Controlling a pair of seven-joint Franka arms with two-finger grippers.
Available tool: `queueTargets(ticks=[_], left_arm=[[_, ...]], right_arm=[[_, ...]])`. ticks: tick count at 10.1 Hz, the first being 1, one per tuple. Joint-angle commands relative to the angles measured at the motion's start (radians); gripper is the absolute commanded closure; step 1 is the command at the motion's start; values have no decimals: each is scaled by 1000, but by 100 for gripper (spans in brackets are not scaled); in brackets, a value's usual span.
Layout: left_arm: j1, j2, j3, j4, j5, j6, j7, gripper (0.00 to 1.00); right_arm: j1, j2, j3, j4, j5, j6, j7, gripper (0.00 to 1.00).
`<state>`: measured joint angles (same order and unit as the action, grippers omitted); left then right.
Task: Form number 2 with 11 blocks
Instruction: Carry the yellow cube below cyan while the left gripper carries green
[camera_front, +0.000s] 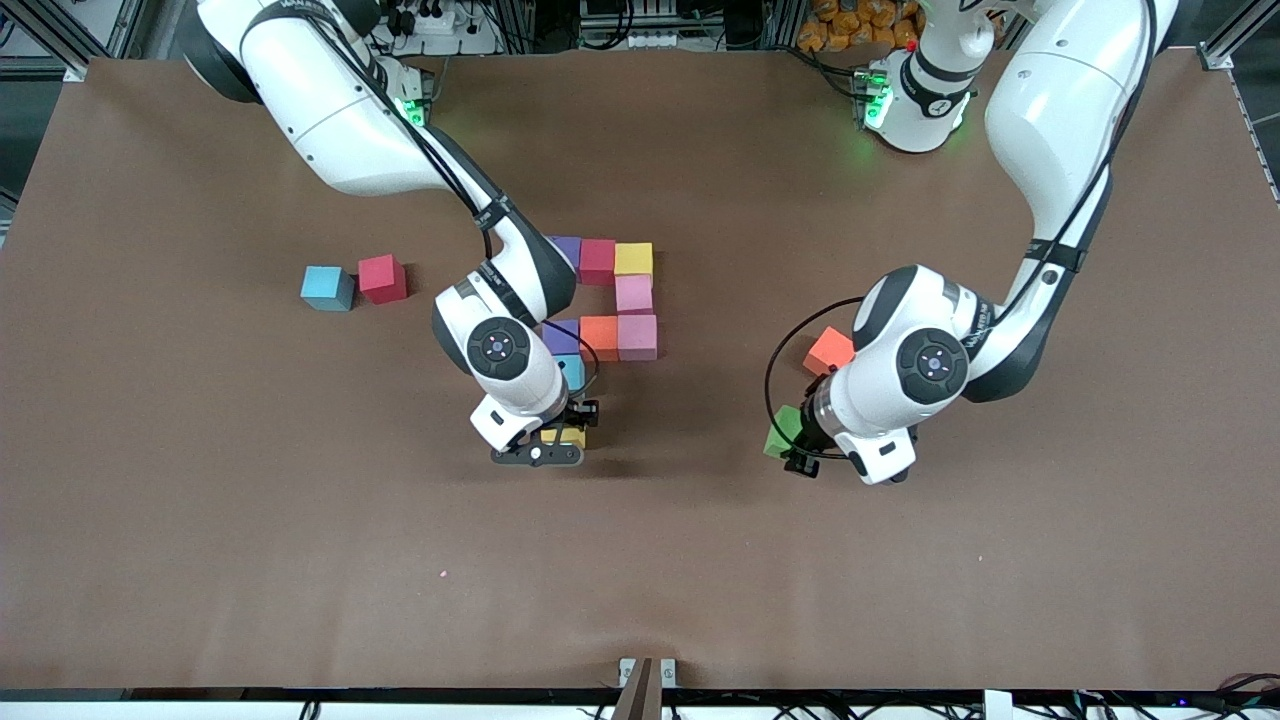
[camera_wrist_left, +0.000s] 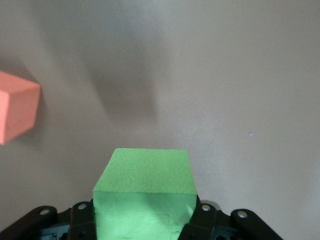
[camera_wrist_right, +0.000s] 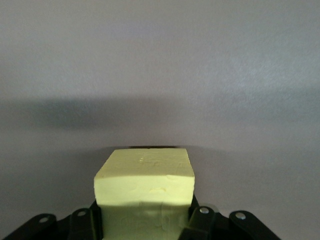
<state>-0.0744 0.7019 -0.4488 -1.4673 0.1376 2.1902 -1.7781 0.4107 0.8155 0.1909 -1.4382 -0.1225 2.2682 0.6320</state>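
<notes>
The right hand (camera_front: 562, 437) pinches a matte yellow cube (camera_wrist_right: 145, 182) at the row's six o'clock end; the left hand (camera_front: 800, 450) pinches a green cube (camera_wrist_left: 145, 192) over bare brown worktop (camera_front: 300, 550).

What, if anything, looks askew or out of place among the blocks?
Nothing is damaged. The loose orange block near the left arm sits rotated against the square-set number 2; the light blue block and red block lie apart.
</notes>
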Motion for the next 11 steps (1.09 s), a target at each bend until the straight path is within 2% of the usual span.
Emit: queueTargets(ticks=[1,4,7,11], left_arm=[[-22,31,13,27,-12,46,-72,63],[-70,48,34,37,-10,84,-151,63],[-169,70,122,64,-12,109,-236,63],[-179,82,127,70,-13,132,-271,63]], right_arm=[[10,-6,-10,-11,-11,-4,25,80],[10,-6,-10,-11,-12,-33,25,80],[10,2,-10,-13,-6,-33,49,80],[11,2,-8,-13,1,-30,55,80]])
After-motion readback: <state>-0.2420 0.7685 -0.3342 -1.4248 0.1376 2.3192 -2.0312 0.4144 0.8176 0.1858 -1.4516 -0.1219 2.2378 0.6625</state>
